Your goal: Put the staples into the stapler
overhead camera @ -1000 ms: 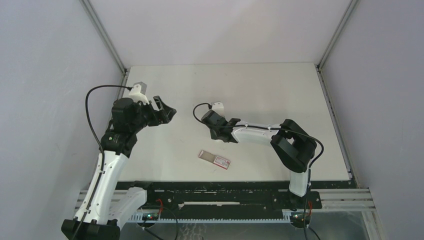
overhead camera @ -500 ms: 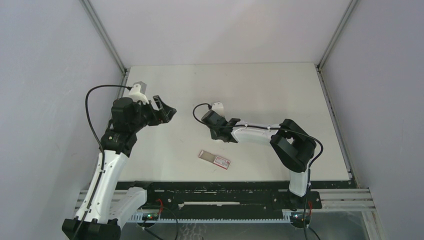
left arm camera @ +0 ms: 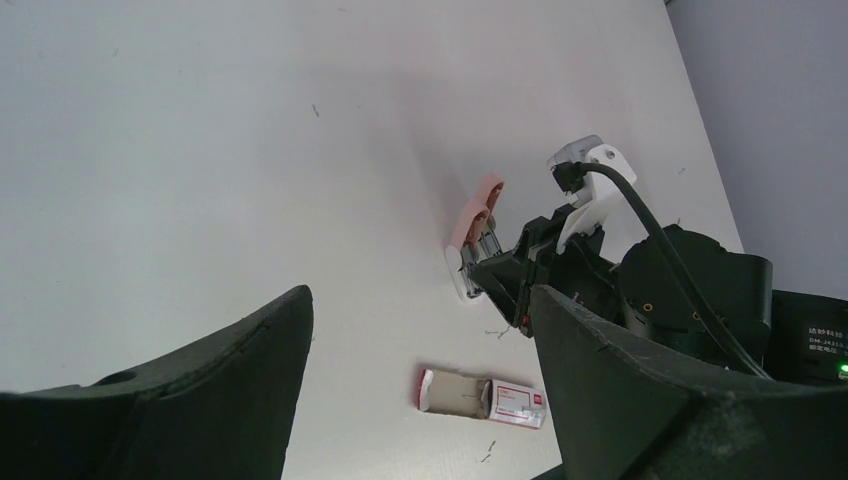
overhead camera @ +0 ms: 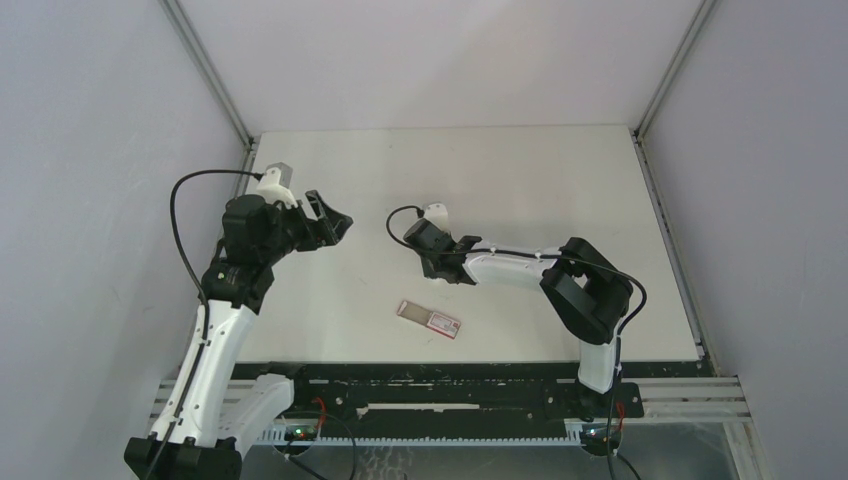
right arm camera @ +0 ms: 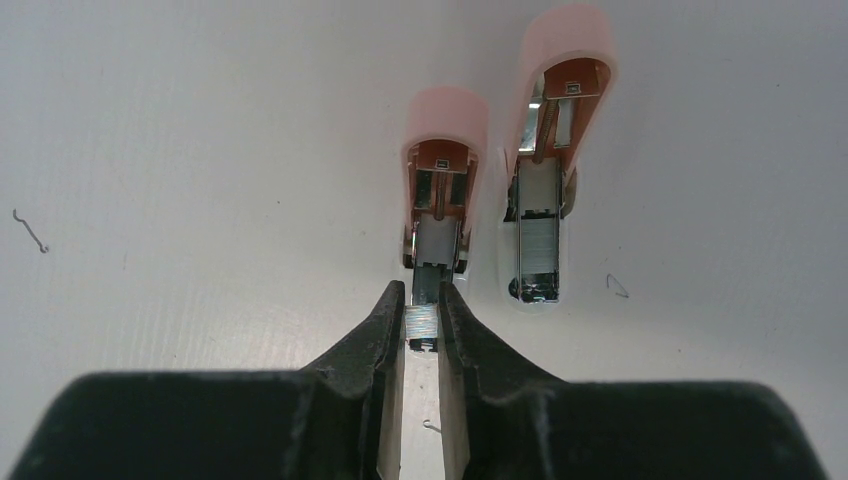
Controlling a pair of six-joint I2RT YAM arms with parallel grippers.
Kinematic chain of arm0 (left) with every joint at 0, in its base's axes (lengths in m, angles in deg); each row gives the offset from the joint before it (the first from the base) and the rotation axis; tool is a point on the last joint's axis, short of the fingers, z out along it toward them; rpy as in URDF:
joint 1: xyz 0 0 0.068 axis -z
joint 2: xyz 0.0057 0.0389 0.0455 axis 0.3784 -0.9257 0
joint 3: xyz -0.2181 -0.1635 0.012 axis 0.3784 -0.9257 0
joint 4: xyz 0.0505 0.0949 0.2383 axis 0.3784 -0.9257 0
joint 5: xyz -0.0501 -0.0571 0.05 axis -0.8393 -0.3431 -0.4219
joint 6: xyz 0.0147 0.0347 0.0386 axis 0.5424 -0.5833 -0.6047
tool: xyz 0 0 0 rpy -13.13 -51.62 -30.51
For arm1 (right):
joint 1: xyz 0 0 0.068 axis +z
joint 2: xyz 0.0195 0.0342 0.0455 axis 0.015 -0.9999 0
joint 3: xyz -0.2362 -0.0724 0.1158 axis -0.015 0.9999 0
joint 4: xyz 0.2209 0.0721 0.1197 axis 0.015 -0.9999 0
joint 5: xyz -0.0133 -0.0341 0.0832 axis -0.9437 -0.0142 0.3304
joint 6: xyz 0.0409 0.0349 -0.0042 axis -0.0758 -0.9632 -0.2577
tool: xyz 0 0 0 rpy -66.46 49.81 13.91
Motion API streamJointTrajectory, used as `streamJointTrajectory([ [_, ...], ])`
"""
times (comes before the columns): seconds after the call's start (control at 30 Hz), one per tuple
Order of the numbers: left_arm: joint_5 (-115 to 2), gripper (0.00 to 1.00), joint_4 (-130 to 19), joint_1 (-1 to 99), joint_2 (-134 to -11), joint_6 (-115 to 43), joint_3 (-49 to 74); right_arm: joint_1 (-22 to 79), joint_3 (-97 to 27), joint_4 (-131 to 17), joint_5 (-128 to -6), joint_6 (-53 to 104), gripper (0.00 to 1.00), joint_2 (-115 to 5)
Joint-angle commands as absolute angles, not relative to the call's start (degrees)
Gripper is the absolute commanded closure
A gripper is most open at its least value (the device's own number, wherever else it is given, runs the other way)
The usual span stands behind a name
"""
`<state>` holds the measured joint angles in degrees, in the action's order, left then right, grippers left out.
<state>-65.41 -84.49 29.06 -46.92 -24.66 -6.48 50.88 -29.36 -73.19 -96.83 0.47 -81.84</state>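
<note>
Two pink staplers lie opened on the table, side by side (right arm camera: 446,140) (right arm camera: 558,90); the right one holds a silver strip. My right gripper (right arm camera: 421,308) is shut on a short strip of staples (right arm camera: 421,324) at the near end of the left stapler's metal channel. The staples pack (overhead camera: 429,318), a pink-red box with a white label, lies slid open near the front; it also shows in the left wrist view (left arm camera: 481,397). My left gripper (overhead camera: 335,224) is open and empty, raised above the table's left. In the top view the staplers are hidden under my right wrist (overhead camera: 437,250).
Loose bent staples lie on the white table (right arm camera: 30,230) (right arm camera: 617,287). The table (overhead camera: 520,170) is walled by grey panels at left, right and back. A black rail (overhead camera: 450,385) runs along the front edge.
</note>
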Motion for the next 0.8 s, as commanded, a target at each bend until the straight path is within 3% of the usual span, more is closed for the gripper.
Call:
streamJointTrajectory([
  [0.0,-67.02,0.16,-81.92,28.52,-46.89,-24.02,-7.84,50.55,-31.74,-71.23,-98.12,1.93,0.87,-81.81],
  [0.77,-67.85,0.16,-81.57,28.20,-46.99,-23.65,-7.94,50.69,-31.74,-71.24,-98.01,1.05,0.88,-83.89],
])
